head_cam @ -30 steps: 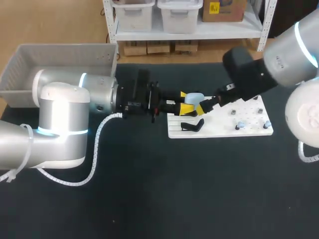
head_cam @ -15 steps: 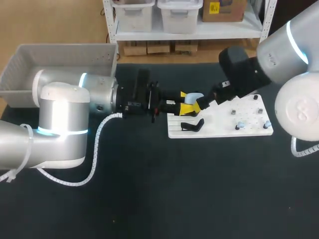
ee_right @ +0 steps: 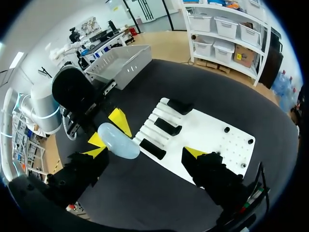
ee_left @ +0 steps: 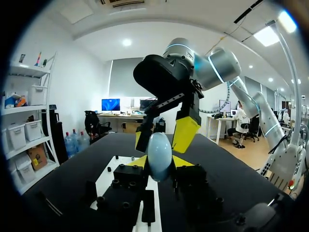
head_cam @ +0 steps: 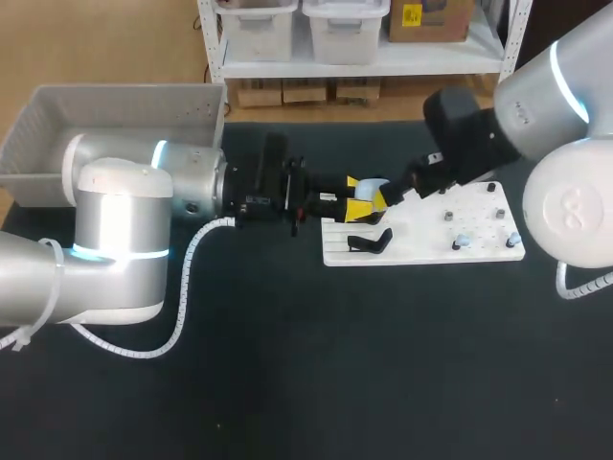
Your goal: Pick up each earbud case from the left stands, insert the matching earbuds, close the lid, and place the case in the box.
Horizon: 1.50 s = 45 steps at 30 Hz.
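1. Case position: the pale blue earbud case (head_cam: 374, 186) is up off the desk, just above the middle of the head view, over the left end of the white stand board (head_cam: 421, 251).
2. The left claw (ee_left: 160, 163) pinches the case by its lower part, one yellow tip on each side. The rounded end stands clear past the tips.
3. The right claw (ee_right: 145, 152) is spread wide, and the case lies just beside one of its fingers. Whether that finger touches the case cannot be told.
4. Handling, as a judgement: the case looks small, light and hard-shelled. Its smooth, egg-like curve should make it slippery, so it may twist or slip out of a hard pinch.
5. The best hold is probably across the broad sides of the lower half, as the left claw has it. That leaves the upper part free for the lid, whose seam is not visible.
6. What look like the earbuds (head_cam: 462, 240) sit at the right of the board. The grey box (head_cam: 115, 105) is at the upper left, well apart.
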### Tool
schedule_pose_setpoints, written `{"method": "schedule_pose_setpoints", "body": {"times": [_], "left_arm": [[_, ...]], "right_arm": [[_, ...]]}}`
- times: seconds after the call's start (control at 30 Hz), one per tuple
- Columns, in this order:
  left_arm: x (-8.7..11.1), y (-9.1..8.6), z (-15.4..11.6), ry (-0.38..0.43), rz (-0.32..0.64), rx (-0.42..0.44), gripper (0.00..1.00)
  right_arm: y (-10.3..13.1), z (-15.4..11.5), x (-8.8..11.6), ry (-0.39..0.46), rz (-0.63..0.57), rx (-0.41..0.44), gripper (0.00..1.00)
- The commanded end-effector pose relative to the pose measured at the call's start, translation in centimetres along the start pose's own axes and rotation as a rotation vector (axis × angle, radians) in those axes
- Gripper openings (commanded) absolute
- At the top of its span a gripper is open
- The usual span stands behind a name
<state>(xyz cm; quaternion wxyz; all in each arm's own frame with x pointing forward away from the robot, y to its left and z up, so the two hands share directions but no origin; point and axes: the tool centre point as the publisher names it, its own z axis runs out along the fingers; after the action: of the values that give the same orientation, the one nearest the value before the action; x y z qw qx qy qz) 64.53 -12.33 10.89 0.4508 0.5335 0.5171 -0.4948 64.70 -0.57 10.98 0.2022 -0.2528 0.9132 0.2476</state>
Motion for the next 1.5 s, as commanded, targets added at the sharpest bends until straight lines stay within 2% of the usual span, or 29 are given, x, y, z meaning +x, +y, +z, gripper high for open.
{"method": "schedule_pose_setpoints", "body": {"times": [0.03, 0.43, 0.57, 0.7, 0.77, 1.1, 1.5], "left_arm": [[0.1, -0.1, 0.0, -0.004, 0.003, -0.004, 0.00], [0.1, -0.1, 0.0, -0.004, 0.003, -0.004, 0.00], [0.1, -0.1, 0.0, -0.004, 0.003, -0.004, 0.00], [0.1, -0.1, 0.0, -0.004, 0.003, -0.004, 0.00], [0.1, -0.1, 0.0, -0.004, 0.003, -0.004, 0.00], [0.1, -0.3, 0.1, 0.001, 0.069, 0.004, 0.00], [-0.1, -0.7, 0.0, -0.015, 0.100, 0.003, 0.00]], "right_arm": [[-0.1, -0.1, -0.1, -0.006, 0.002, 0.003, 1.00], [-0.1, -1.4, -1.9, -0.070, 0.001, 0.029, 1.00], [-0.3, -3.4, -2.4, -0.110, -0.053, 0.105, 1.00], [-1.0, -5.4, -2.5, -0.106, -0.129, 0.202, 1.00], [-1.6, -6.2, -2.4, -0.097, -0.146, 0.238, 1.00], [-4.8, -8.4, -0.9, -0.047, -0.105, 0.269, 1.00], [-8.5, -8.1, 2.9, 0.133, -0.087, 0.347, 1.00]]}}
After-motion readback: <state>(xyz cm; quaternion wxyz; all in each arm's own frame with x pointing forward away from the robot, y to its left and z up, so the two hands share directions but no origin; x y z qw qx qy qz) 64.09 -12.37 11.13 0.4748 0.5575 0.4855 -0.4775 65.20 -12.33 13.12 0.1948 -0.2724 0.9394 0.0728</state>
